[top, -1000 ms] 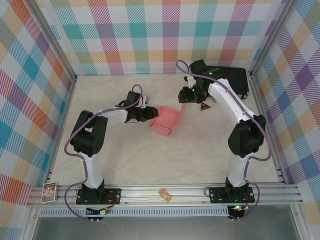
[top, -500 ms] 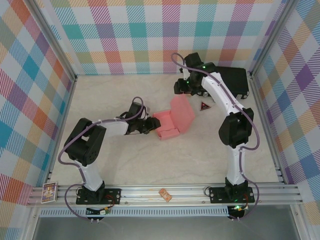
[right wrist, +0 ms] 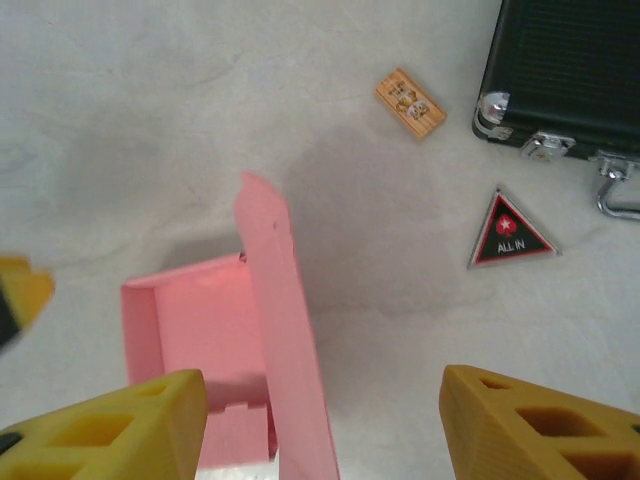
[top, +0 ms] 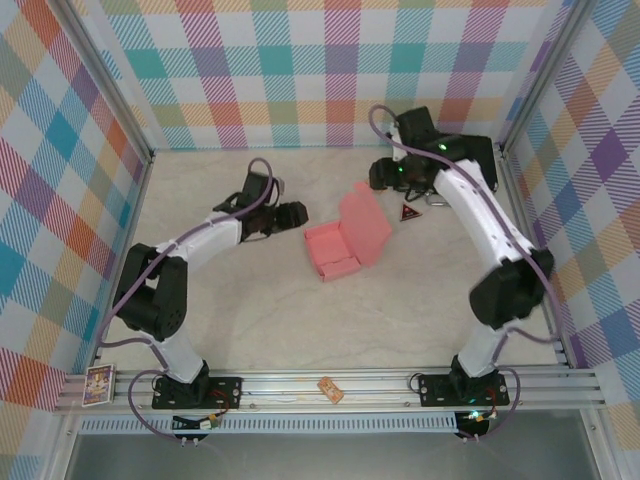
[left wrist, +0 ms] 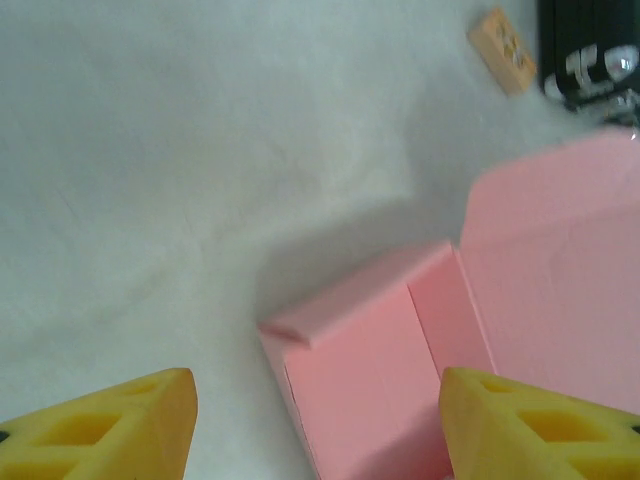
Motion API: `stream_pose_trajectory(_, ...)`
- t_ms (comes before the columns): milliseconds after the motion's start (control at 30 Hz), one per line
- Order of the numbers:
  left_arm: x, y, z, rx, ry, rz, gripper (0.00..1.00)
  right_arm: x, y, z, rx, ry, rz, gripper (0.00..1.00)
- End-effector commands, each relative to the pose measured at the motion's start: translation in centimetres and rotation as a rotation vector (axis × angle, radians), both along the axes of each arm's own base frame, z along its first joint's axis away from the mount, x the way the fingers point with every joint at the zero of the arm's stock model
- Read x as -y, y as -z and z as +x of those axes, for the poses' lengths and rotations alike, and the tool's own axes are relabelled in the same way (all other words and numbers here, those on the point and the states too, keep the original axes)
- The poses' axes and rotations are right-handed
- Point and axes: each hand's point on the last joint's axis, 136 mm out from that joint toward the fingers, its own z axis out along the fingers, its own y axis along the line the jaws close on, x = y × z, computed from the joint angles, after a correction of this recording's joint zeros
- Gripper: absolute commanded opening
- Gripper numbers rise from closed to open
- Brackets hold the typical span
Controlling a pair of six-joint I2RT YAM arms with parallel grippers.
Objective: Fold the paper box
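The salmon-pink paper box (top: pixel 335 250) lies mid-table as a shallow open tray, its lid (top: pixel 366 224) standing up on the right side. My left gripper (top: pixel 293 212) hovers open just left of the box, apart from it. In the left wrist view its yellow fingers (left wrist: pixel 110 430) frame the box (left wrist: pixel 370 370), nothing gripped. My right gripper (top: pixel 392 180) hangs open behind and to the right of the lid. Seen from the right wrist, the tray (right wrist: pixel 200 330) and raised lid (right wrist: pixel 285 330) sit below the wide-spread fingers (right wrist: pixel 540 420).
A black hard case (top: pixel 470 160) with a metal handle (right wrist: pixel 615 195) sits at the back right. A triangular "ALL IN" token (right wrist: pixel 510 235) and a small orange tile (right wrist: pixel 410 103) lie near it. Plaid walls enclose the table on three sides.
The left gripper has drawn back from the box's left end toward the back left. The right gripper has let go of the lid and moved off right; the lid stays raised.
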Motion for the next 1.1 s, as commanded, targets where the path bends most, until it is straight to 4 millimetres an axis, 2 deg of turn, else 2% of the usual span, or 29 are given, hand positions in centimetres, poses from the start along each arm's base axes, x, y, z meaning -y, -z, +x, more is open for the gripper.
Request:
stream_pose_trajectory(0, -1.6, 1.6, 2.0, -0.027, 0.040, 0.141, 0.64, 0.0, -0.2, -3.1, 0.017, -0.013, 0.093, 0.62)
stream_pose_trajectory(100, -2.0, 2.8, 4.6, -0.061, 0.021, 0.161, 0.57, 0.4, 1.4, -6.8, -0.027, -0.019, 0.127, 0.59)
stream_pose_trajectory(233, -1.4, 5.3, 6.8, -0.131, 0.036, 0.156, 0.40, -0.4, 3.3, -11.5, -0.032, -0.082, 0.169, 0.57)
stream_pose_trajectory(367, -0.1, 6.9, 7.2, -0.181, 0.075, 0.121, 0.27, -1.6, 6.1, -14.9, -0.071, -0.133, 0.165, 0.51)
stream_pose_trajectory(500, 0.8, 8.3, 6.6, -0.221, 0.113, 0.083, 0.25, -3.6, 10.7, -17.5, -0.141, -0.167, 0.135, 0.46)
stream_pose_trajectory(600, 2.1, 9.2, 5.5, -0.256, 0.167, 0.056, 0.23, -5.1, 13.9, -17.8, -0.162, -0.144, 0.132, 0.41)
stream_pose_trajectory(700, 2.9, 9.8, 4.3, -0.275, 0.207, 0.073, 0.23, -6.2, 16.3, -17.2, -0.161, -0.104, 0.132, 0.38)
stream_pose_trajectory(833, 2.9, 10.4, 2.9, -0.299, 0.219, 0.093, 0.21, -7.1, 18.5, -15.9, -0.154, -0.067, 0.108, 0.35)
stream_pose_trajectory(1067, 2.3, 11.0, -0.1, -0.337, 0.219, 0.092, 0.17, -6.6, 20.6, -13.6, -0.129, -0.001, -0.008, 0.31)
